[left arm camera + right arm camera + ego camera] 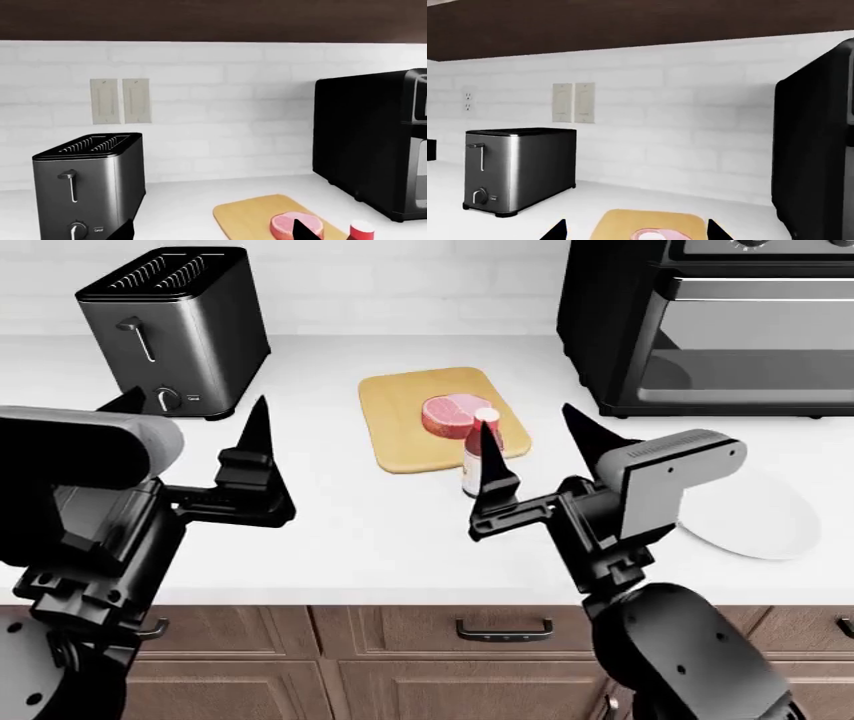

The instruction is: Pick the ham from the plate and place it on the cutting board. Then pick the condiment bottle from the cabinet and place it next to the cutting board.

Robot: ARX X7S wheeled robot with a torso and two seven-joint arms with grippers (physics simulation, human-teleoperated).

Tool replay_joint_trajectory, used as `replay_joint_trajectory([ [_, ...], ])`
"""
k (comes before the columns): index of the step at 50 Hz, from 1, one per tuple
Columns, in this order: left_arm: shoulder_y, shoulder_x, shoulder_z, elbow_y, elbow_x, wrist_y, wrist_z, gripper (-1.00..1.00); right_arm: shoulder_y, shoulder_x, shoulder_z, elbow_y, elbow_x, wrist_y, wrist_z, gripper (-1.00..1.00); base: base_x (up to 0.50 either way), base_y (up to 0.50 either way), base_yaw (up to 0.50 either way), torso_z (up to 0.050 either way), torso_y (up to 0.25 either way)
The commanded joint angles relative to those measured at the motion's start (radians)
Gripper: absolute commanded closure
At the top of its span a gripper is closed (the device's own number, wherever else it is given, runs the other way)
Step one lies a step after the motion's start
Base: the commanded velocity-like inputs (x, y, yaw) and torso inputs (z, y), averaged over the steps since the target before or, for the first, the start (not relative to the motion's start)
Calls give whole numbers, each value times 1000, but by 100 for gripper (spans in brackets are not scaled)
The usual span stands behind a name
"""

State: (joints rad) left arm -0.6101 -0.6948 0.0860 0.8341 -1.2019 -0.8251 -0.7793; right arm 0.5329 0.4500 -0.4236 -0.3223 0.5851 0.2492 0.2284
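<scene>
Both arms low over the counter, left jaws and right jaws wide, empty.

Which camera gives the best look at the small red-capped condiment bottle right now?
The head view: the small red-capped condiment bottle stands upright at the light tan wooden cutting board's near edge, shown nearly whole. The left wrist view catches only its red cap at the frame edge. The right wrist view does not show it.

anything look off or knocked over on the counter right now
Nothing stands out. The ham lies flat on the cutting board, the condiment bottle stands upright at the board's near edge, the white plate sits empty on the counter, and the toaster is upright. No spills show.
</scene>
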Motion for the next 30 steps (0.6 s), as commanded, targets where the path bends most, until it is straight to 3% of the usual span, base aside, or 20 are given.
replay_joint_trajectory([
  [1, 4, 8, 2, 10, 11, 14, -1, -100, -5, 39, 18, -200, 6, 63, 98, -100, 0, 0, 0, 0, 0],
  [30, -119, -11, -18, 48, -122, -2, -85, -100, 146, 48, 32, -414, 71, 205, 196, -100, 0, 0, 0, 0, 0],
])
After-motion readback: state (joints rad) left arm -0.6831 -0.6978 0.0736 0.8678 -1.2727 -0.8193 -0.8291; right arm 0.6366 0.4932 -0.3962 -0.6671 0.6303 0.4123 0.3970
